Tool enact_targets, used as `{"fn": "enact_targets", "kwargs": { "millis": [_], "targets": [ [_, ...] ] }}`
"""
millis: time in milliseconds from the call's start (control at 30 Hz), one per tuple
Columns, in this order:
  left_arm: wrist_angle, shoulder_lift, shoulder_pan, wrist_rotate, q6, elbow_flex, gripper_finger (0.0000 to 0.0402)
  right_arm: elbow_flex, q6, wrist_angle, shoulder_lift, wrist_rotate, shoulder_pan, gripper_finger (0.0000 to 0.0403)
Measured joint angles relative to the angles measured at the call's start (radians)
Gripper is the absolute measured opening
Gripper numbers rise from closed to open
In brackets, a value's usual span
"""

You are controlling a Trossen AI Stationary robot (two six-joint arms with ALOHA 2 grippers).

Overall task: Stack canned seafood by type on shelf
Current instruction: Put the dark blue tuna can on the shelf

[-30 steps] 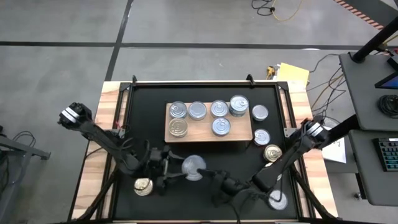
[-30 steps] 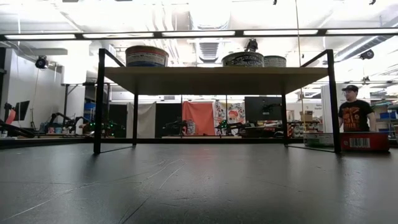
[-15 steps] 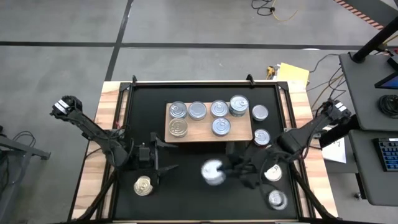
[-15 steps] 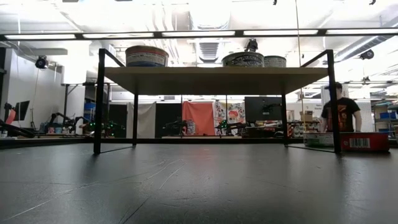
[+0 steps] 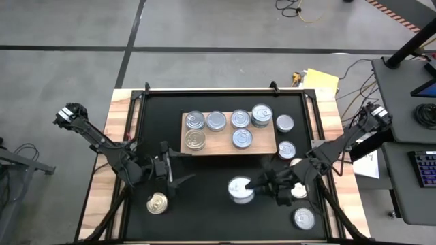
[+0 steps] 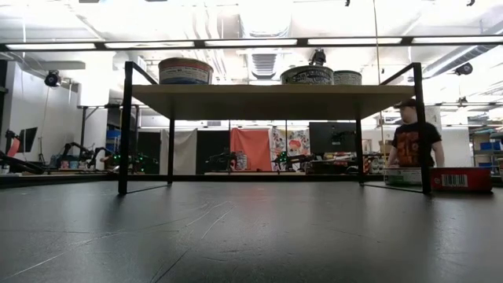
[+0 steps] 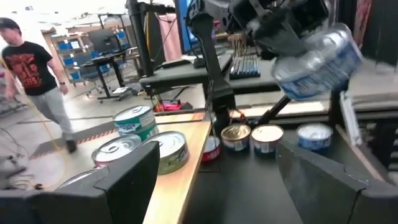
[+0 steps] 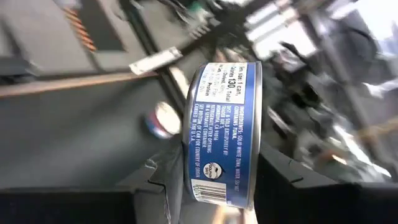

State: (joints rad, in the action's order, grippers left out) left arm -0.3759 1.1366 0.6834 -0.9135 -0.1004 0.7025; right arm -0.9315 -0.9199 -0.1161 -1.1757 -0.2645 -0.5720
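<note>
Since the earlier pictures the right arm had swung the carried tin from beside the left arm rightward across the mat, while the left arm had pulled back.

The left gripper [image 5: 178, 168] hung with fingers spread and nothing between them, a gold-lidded tin [image 5: 157, 203] lying just below it on the black mat [image 5: 204, 218]. Ahead of it stood the shelf, a pale wooden board on thin dark legs, carrying six short round tins in two uneven rows.

The right gripper [image 5: 251, 186] was closed on a blue-labelled tin [image 5: 240, 190], its silver lid up in the overhead view. Behind that gripper lay five more loose tins along the mat's right side.

My judgement: the smooth metal wall and glossy paper label gave the fingers little purchase, so the tin could twist or slip as it was carried. Free room on the shelf was small, so a low approach could knock the near-row tin [image 5: 242, 138] or catch the board's edge.
</note>
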Motion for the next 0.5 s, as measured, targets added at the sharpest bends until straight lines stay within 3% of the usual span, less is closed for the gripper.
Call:
{"fn": "enact_targets", "kwargs": {
  "millis": [267, 367, 500],
  "targets": [
    [0.000, 0.006, -0.001, -0.190, -0.136, 0.001, 0.0306, 0.073, -0.129, -0.108, 0.003, -0.423, -0.060, 0.0127],
    [0.004, 0.006, -0.001, -0.277, -0.179, 0.001, 0.0306, 0.074, -0.129, -0.088, 0.002, -0.435, -0.075, 0.0127],
    [0.054, 0.006, -0.001, -0.309, -0.211, 0.001, 0.0306, 0.077, -0.123, -0.075, 0.009, -0.438, -0.105, 0.0127]
  ]
}}
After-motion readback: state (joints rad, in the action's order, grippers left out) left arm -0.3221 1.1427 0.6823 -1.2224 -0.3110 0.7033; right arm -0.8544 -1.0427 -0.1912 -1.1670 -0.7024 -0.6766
